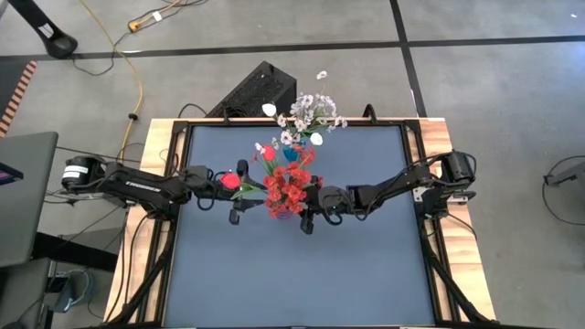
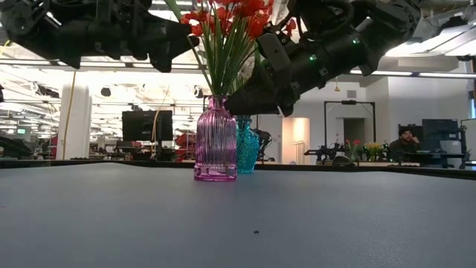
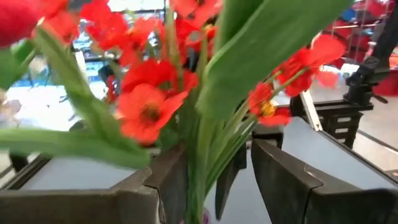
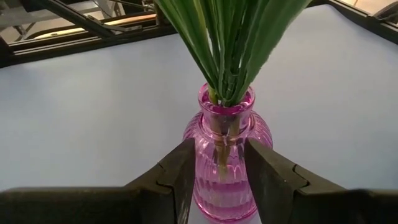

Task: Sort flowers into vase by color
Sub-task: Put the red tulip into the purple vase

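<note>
Pink vase [image 2: 216,138]: nearest item, ribbed glass, probably slippery and breakable; sits between the fingers of the right gripper [image 4: 214,177], which are part open at its neck. Left gripper [image 3: 211,180]: beside the bunch, fingers parted around green stems; firm hold not confirmed. Red flowers [image 1: 286,183]: standing in the pink vase, above both grippers; light, thin bendy stems, best taken low on the stem. White flowers [image 1: 309,117]: beyond the grippers, over a teal vase [image 2: 246,146].
</note>
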